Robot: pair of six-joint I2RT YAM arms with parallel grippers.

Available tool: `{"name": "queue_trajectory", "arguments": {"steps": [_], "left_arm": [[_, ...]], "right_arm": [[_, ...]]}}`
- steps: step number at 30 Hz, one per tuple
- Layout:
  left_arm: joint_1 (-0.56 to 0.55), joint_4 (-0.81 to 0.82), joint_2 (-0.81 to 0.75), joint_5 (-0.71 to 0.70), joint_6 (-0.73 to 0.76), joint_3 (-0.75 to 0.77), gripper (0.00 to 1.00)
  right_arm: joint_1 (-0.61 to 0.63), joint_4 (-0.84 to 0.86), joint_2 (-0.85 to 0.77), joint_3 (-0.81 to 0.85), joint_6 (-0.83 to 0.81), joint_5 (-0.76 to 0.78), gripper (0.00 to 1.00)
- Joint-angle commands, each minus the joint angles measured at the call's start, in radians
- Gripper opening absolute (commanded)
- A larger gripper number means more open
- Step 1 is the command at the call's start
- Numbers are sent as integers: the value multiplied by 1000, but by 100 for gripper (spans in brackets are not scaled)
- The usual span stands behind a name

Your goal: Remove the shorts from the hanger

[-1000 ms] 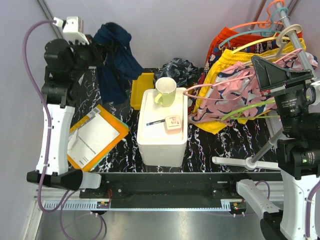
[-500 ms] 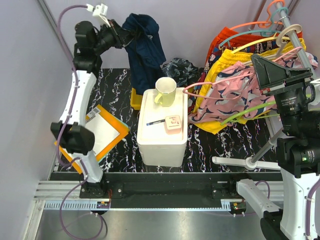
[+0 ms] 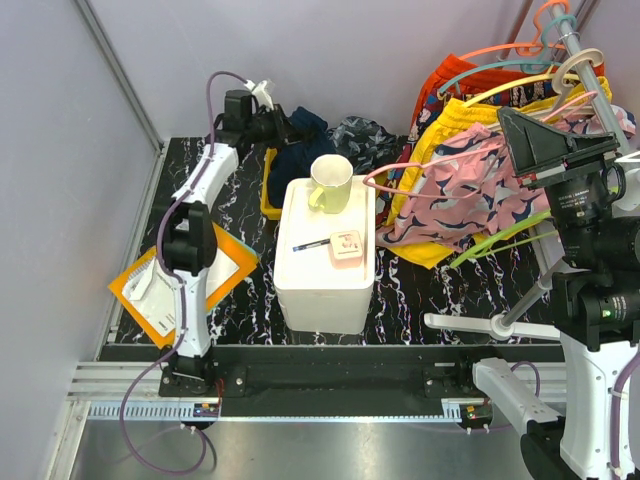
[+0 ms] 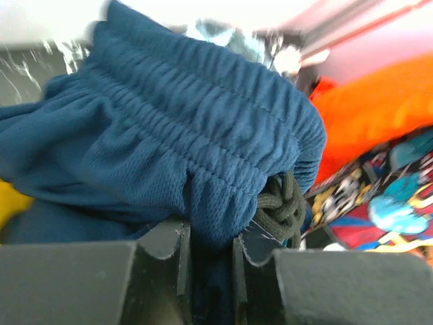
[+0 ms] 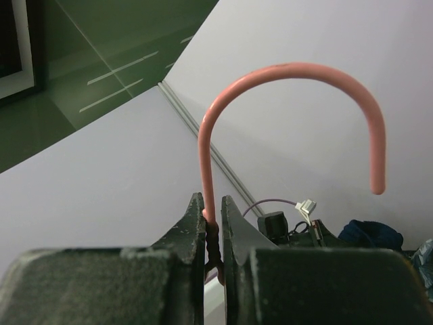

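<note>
The plain navy shorts (image 3: 298, 150) hang bunched at the back of the table, down into the yellow bin. My left gripper (image 3: 283, 128) is shut on their waistband (image 4: 169, 135), with the dark drawstring knot (image 4: 281, 203) next to the right finger. The charcoal marbled shorts (image 3: 360, 135) lie in a heap just right of them. My right gripper (image 3: 515, 135) is shut on the neck of a pink hanger (image 5: 210, 135), below its hook. That hanger (image 3: 420, 170) is empty, in front of the pink-and-navy floral pair (image 3: 450, 195).
A white box (image 3: 325, 270) in the middle holds a mug (image 3: 330, 182), a pen and a small pink item. A yellow bin (image 3: 272, 190) stands behind it. An orange folder with papers (image 3: 175, 285) lies left. Several hangers with yellow (image 3: 450, 130) and orange (image 3: 455, 75) garments crowd the right.
My left arm has swung from the back left to the back middle and down, carrying the navy shorts to the yellow bin behind the box. The right arm has barely moved.
</note>
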Motion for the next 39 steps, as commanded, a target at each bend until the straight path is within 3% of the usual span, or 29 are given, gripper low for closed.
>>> {"name": "queue_trajectory", "arguments": {"steps": [1, 2, 4, 6, 8, 9, 10, 19, 26, 32, 39], "left_arm": [[-30, -21, -88, -59, 121, -18, 6], [-32, -43, -92, -72, 135, -24, 9], [-26, -133, -110, -114, 166, -14, 34], [-21, -179, -145, -133, 192, -14, 51], [-13, -242, -185, -167, 202, -15, 59], [-10, -258, -228, -173, 202, -21, 70], [-4, -281, -246, -156, 202, -21, 88], [16, -331, -524, -35, 190, -106, 92], [8, -134, -876, 138, 49, -274, 93], [-121, -77, -993, 180, -23, -235, 94], [-433, -89, -1007, 37, 64, -207, 93]], "right_arm": [[-1, 47, 2, -1, 7, -11, 0], [-3, 47, 2, -3, 9, -11, 0], [-3, 50, 4, -4, 12, -16, 0], [-1, 50, 10, -7, 10, -19, 0], [-1, 48, 13, -12, 12, -25, 0], [-3, 48, 13, -17, 10, -28, 0], [-1, 50, 15, -17, 12, -30, 0], [-1, 38, 58, 5, -33, -99, 0], [-1, -22, 108, 49, -166, -185, 0], [-1, -146, 139, 94, -304, -241, 0], [-1, -278, 142, 125, -441, -234, 0]]}}
